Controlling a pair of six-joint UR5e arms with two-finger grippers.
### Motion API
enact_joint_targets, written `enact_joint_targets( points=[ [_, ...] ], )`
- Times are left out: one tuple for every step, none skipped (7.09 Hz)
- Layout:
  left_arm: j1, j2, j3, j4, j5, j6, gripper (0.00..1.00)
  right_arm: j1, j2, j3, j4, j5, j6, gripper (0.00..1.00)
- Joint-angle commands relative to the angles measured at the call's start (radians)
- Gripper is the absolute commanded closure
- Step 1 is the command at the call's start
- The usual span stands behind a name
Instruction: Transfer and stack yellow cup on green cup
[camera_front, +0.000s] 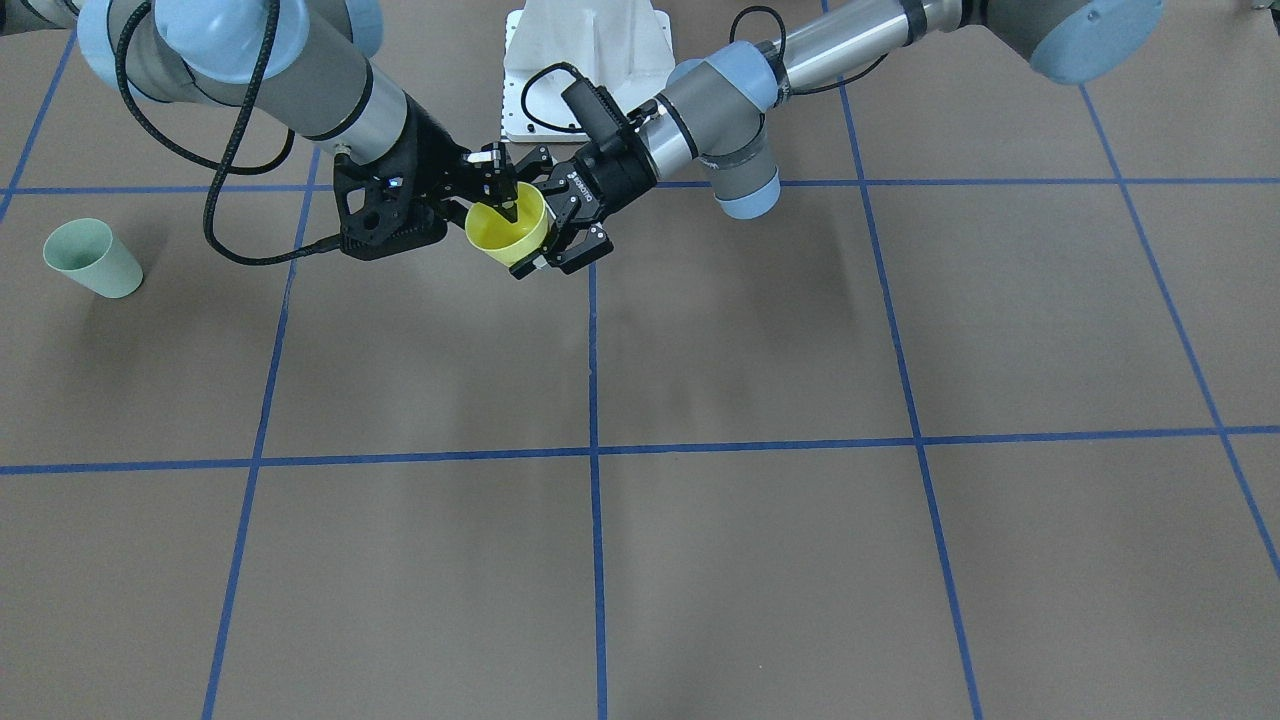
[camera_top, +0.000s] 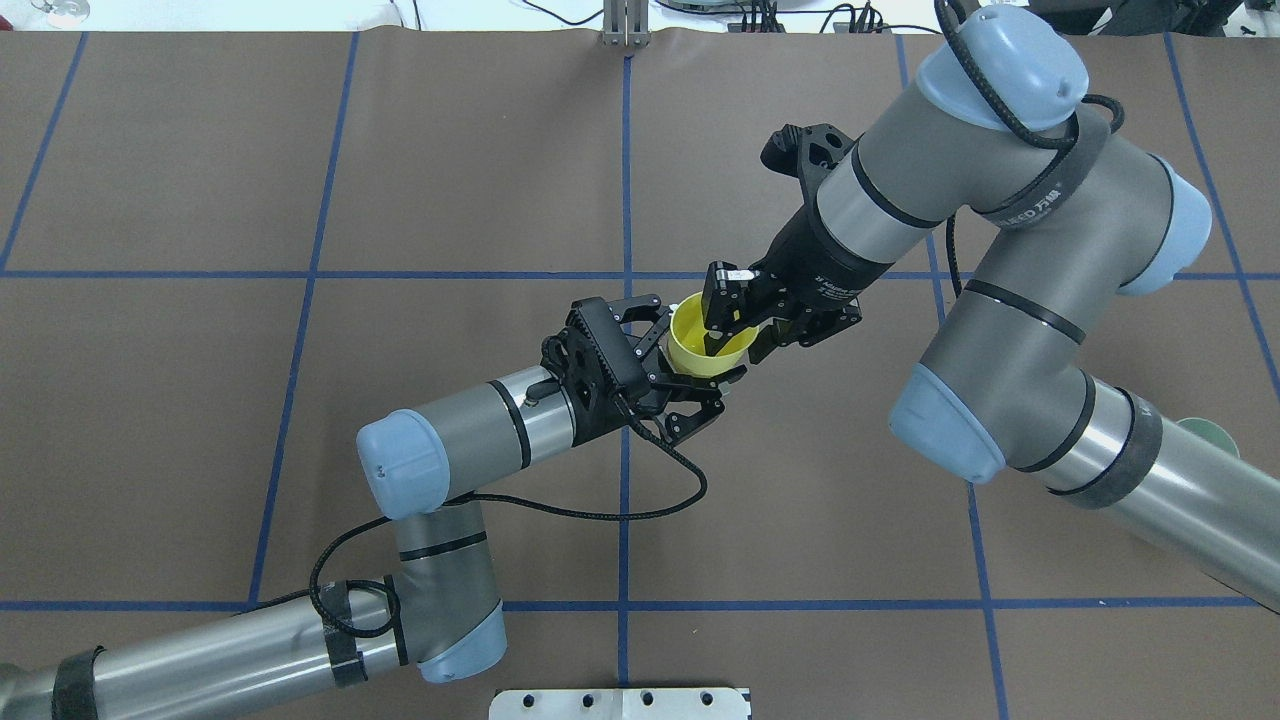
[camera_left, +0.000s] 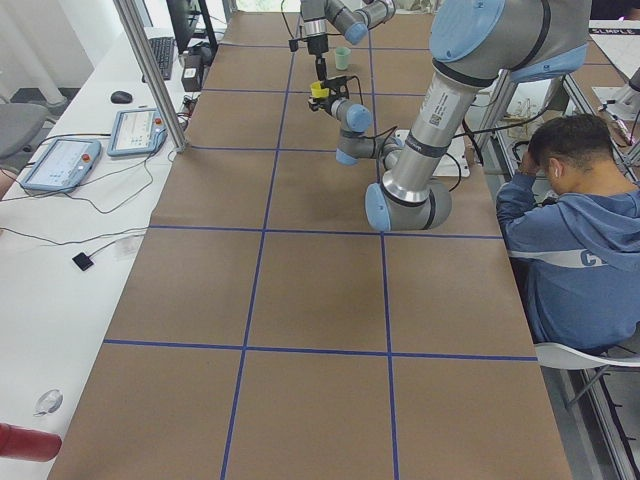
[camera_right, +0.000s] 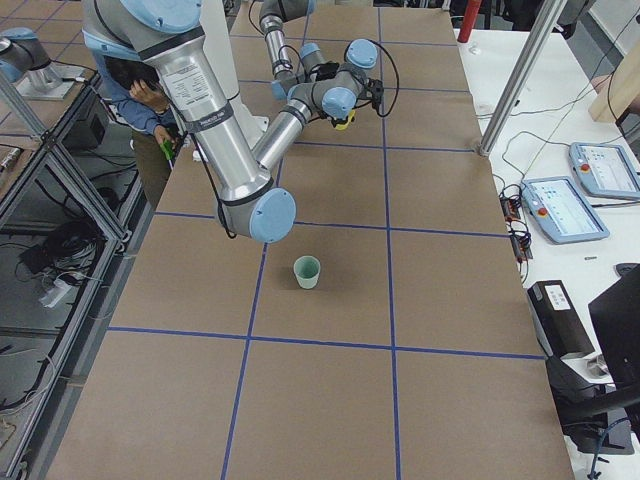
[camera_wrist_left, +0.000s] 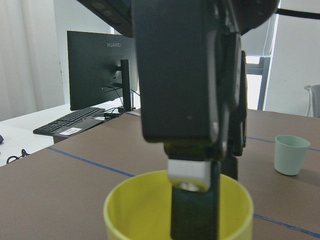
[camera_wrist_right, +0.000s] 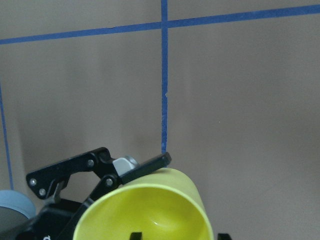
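Note:
The yellow cup (camera_front: 508, 232) hangs in the air over the table's middle, mouth up and tilted. My left gripper (camera_top: 695, 345) reaches in from the side and is shut on the cup's body below the rim. My right gripper (camera_top: 742, 335) stands open astride the cup's wall. One of its fingers (camera_wrist_left: 192, 200) is down inside the cup and the other is outside. The green cup (camera_front: 92, 258) stands upright on the table far off on my right side, also visible as the green cup (camera_right: 307, 271). My right arm mostly hides it in the overhead view.
Blue tape lines (camera_front: 594, 450) divide the brown table. A white base plate (camera_front: 585, 70) sits at my base. A person (camera_left: 570, 230) sits beside the table. A side desk carries teach pendants (camera_left: 135, 130), a monitor (camera_wrist_left: 102, 70) and a keyboard.

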Motion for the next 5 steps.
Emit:
enact_joint_targets(
  points=[
    [-0.001,0.003,-0.016,0.001,-0.002,0.009,1.0,0.002,-0.004,0.0,0.0,0.001,0.0,0.63],
    [-0.001,0.006,-0.016,0.001,-0.002,0.009,1.0,0.004,-0.003,0.002,0.0,0.001,0.0,0.62],
    [-0.001,0.006,-0.016,0.001,-0.002,0.009,1.0,0.009,-0.003,0.0,0.0,0.001,0.0,0.62],
    [0.001,0.013,-0.016,0.001,-0.002,0.011,1.0,0.012,-0.003,0.0,0.0,0.001,0.0,0.62],
    [0.002,0.02,-0.02,0.0,-0.002,0.011,1.0,0.012,-0.003,-0.001,0.0,0.0,0.0,0.62]
  ],
)
